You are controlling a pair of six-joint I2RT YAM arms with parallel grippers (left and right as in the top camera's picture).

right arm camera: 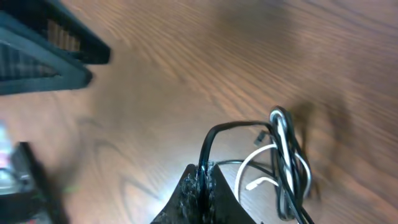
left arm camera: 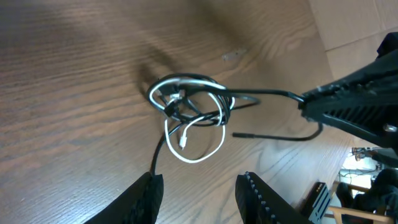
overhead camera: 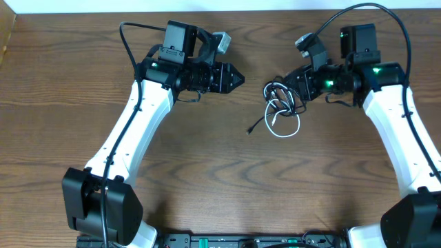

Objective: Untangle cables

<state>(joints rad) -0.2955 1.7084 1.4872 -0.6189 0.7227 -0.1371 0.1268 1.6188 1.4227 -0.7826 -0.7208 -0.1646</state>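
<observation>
Cable bundle (overhead camera: 282, 114) at centre-right of overhead frame, hanging from right gripper. Right gripper (right arm camera: 200, 183) pinched tight on black cable (right arm camera: 214, 134), apparently anchoring strand. Left gripper (left arm camera: 199, 180) partly spread, empty, facing white cable (left arm camera: 193, 155) loop, likely for next pull.

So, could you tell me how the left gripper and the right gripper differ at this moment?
The left gripper has its jaws apart and holds nothing; the right gripper is shut on the black cable. The left gripper sits apart from the tangled bundle; the right gripper is right at it. Both point inward, facing each other across the table.
</observation>
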